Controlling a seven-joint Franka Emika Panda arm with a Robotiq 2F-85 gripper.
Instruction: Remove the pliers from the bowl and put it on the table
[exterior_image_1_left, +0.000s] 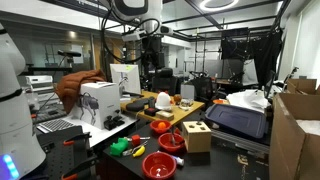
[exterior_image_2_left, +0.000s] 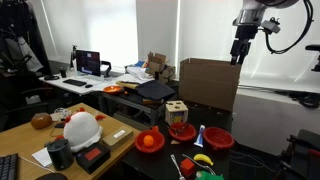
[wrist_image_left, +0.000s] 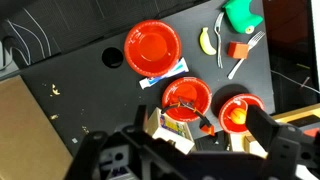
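Note:
The small red bowl (wrist_image_left: 186, 97) sits on the black table (wrist_image_left: 70, 90) and holds the pliers (wrist_image_left: 184, 102), whose orange handle tips stick out over its rim. It stands against the light wooden cube (wrist_image_left: 172, 124). The bowl also shows in both exterior views (exterior_image_1_left: 172, 141) (exterior_image_2_left: 182, 130), beside the cube (exterior_image_1_left: 197, 137) (exterior_image_2_left: 177, 112). My gripper (wrist_image_left: 205, 128) is open and empty, high above the table in both exterior views (exterior_image_1_left: 150, 42) (exterior_image_2_left: 238, 52). It hangs roughly over the bowl with the pliers.
A wider red bowl (wrist_image_left: 152, 47) stands empty, and another red bowl (wrist_image_left: 241, 112) holds an orange ball. A banana (wrist_image_left: 208, 40), a green object (wrist_image_left: 243, 15), a red block (wrist_image_left: 237, 50) and a fork lie nearby. A cardboard box (exterior_image_2_left: 208, 82) stands behind the cube.

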